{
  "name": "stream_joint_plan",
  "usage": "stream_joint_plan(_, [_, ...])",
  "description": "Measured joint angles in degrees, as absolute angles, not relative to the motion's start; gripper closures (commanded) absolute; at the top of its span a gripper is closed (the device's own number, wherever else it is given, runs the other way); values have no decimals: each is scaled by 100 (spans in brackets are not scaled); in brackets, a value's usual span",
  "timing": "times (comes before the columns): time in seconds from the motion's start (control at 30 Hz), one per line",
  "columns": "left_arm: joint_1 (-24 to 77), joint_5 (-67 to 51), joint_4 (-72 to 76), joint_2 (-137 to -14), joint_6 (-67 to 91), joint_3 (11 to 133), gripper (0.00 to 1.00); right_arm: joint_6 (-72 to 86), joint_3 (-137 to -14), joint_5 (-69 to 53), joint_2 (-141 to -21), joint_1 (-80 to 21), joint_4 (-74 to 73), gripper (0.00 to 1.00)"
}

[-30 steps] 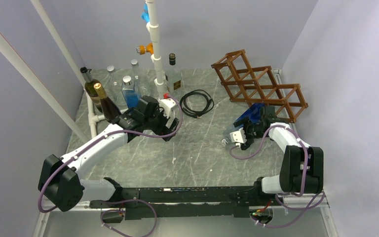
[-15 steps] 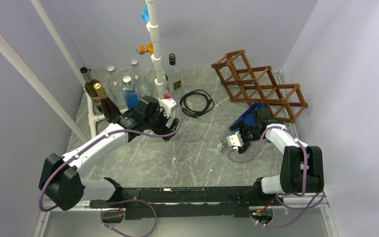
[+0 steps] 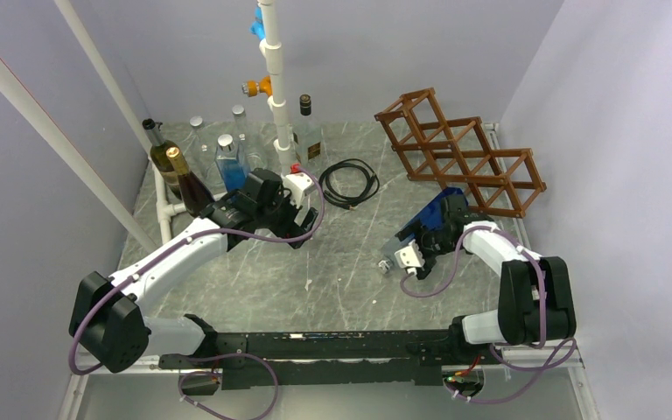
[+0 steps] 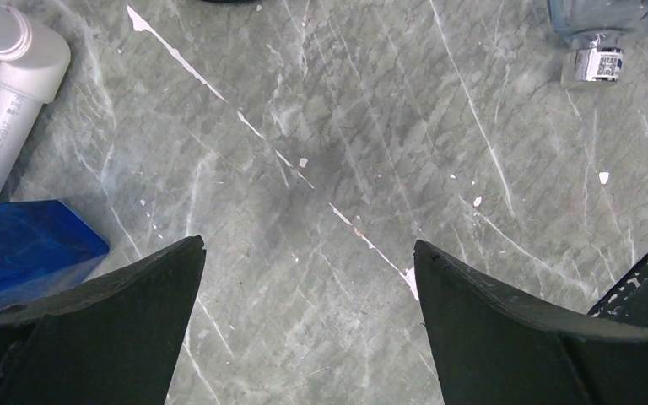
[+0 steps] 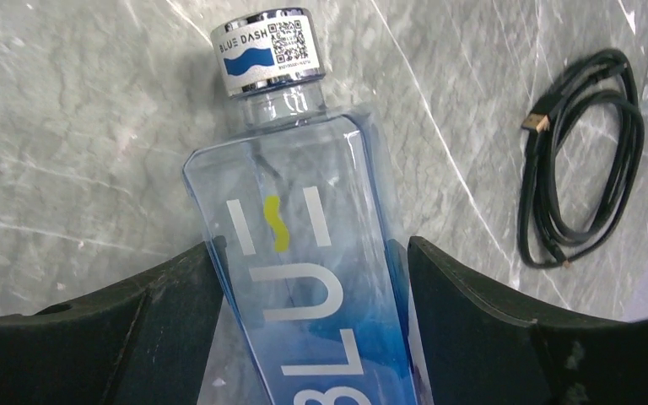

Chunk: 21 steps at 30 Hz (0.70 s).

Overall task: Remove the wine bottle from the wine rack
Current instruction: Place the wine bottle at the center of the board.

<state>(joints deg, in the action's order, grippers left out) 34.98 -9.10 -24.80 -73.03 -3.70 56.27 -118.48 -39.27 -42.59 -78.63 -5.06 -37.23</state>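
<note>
- Standing bottles [image 3: 184, 175], far left of the table [image 3: 341, 280]: a cluster of dark and clear glass. They are no part of this step, and we leave them alone.
- Left gripper [image 4: 308, 249]: fingers spread wide with nothing between them, hovering over bare stone just beside that cluster. We judge it best kept idle there, out of the carrying path.
- Cable [image 3: 348, 182]: a black coil lying flat at mid-table, apart from both arms. We would steer the bottle's low end clear of it.
- Wine bottle [image 5: 299, 194]: clear glass shading to blue, with a silver cap [image 5: 261, 51]. It is carried slantwise, cap end low over the table and base end up near the rack's near edge. We judge it out of its cell, though we cannot tell whether it still brushes the frame.
- Right gripper [image 5: 312, 253]: fingers clasped on the bottle's flat sides, partway down the body. The glass looks slick and tapered, so we would hold the squeeze steady, draw away along the bottle's own axis, and level it before setting it down.
- Wine rack [image 3: 459, 153]: a reddish-brown frame of diamond cells, far right. No bottle shows in any cell.
</note>
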Motion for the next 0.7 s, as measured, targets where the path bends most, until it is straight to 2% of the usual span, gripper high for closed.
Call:
stream_joint_plan(0.33, [3498, -895, -2488, -7303, -386, 5627, 0, -11848, -3704, -4340, -7881, -1048, -3645, 21])
stream_joint_plan(0.7, [3498, -851, -2491, -7303, -386, 5627, 1, -11848, -3743, -4609, -7881, -1435, -4016, 10])
